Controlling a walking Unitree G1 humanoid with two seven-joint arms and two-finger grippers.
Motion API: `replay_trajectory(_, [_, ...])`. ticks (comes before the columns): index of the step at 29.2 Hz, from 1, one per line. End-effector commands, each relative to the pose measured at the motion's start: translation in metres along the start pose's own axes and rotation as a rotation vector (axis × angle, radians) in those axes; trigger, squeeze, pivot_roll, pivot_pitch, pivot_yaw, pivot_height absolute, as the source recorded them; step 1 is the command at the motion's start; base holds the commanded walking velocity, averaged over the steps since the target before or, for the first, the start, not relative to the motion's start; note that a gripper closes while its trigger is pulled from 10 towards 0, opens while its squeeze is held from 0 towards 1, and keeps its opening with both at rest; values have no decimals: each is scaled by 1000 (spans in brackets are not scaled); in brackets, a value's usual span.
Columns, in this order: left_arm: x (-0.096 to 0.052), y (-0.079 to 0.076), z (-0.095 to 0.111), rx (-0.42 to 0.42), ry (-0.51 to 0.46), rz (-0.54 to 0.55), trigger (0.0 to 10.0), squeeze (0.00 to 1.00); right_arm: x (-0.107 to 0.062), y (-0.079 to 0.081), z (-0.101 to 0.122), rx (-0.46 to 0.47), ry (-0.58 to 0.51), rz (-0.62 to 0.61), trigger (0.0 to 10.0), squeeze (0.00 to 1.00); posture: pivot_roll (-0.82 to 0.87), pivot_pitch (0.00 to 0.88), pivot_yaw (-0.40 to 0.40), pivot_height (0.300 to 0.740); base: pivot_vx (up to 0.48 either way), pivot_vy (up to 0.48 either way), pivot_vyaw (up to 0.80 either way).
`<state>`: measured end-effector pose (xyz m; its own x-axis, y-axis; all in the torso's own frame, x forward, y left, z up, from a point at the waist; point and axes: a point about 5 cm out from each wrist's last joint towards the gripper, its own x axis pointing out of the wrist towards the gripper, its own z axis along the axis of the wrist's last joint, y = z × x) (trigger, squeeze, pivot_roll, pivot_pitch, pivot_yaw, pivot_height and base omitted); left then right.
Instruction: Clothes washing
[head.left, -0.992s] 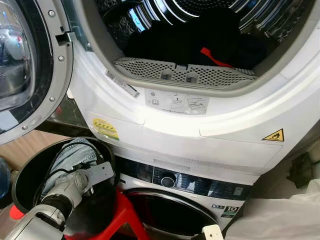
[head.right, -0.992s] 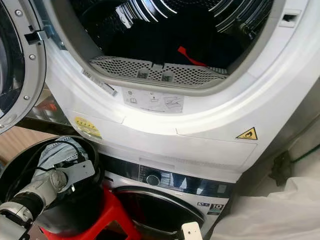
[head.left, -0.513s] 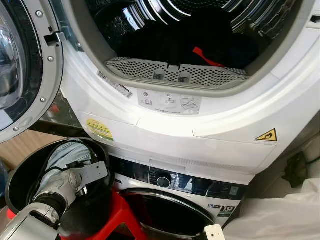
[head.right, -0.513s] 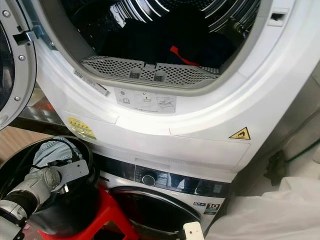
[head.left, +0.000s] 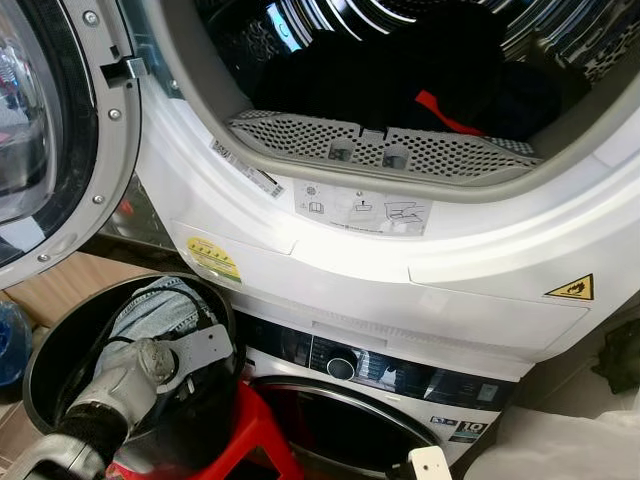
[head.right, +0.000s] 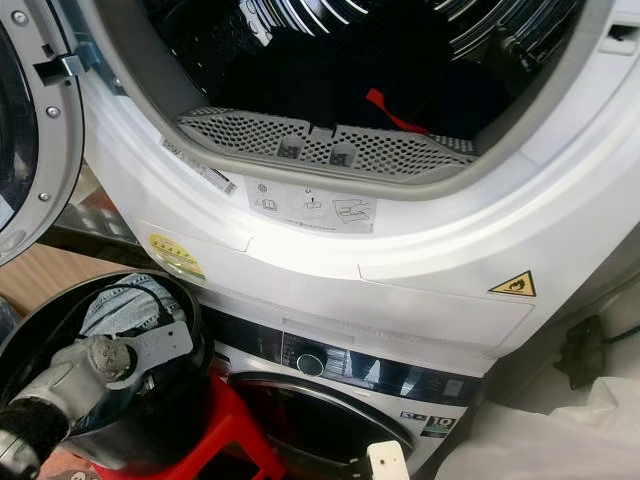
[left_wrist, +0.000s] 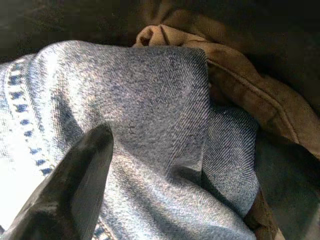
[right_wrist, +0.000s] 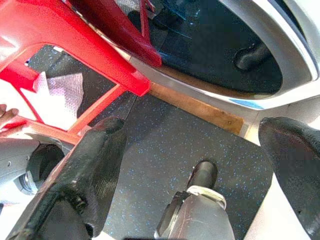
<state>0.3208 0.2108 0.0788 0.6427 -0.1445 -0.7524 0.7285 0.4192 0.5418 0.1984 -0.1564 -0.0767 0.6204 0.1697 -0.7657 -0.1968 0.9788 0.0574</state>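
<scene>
Left eye view: the frame has shifted since a second ago, so the head moved; the left gripper (left_wrist: 75, 185) remains down in the black bucket (head.left: 45, 345), so the pick is not yet made. One finger lies on the jeans (left_wrist: 150, 115), by the bucket's far rim; whether it grips, I cannot tell. The right gripper (right_wrist: 192, 150) hangs spread above the floor. The dryer (head.left: 380, 250) stands open with dark clothes (head.left: 380, 70) inside.

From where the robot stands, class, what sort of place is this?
Most likely a home laundry corner: an open dryer drum holding dark clothes stands stacked on a washing machine, and a black bucket beside them holds jeans.
</scene>
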Motion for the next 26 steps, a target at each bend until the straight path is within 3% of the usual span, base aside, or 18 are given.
replay_trajectory(1, [-4,-4,1,29,6,-14,10000,0,0,1,0,16,0,-3,10000,0,-40,46,79,740,0,0,0])
replay_trajectory(2, [-6,-14,-2,41,17,-39,10000,0,1,2,1,17,-2,0,10000,0,-37,47,80,740,0,0,0])
replay_trajectory(8, [-14,-29,-13,54,58,-60,10000,0,1,5,2,19,-3,6,10000,0,-32,49,82,740,0,0,0])
replay_trajectory(15, [-43,-11,-4,42,63,44,10000,0,0,5,-3,17,9,7,10000,0,-22,50,81,740,0,0,0])
replay_trajectory(19, [-38,-12,1,55,60,40,10000,0,1,6,-1,19,7,8,10000,0,-25,46,84,740,0,0,0])
replay_trajectory(26, [-35,-13,-12,72,121,63,10000,0,2,8,0,19,6,11,10000,0,-28,45,88,740,0,0,0])
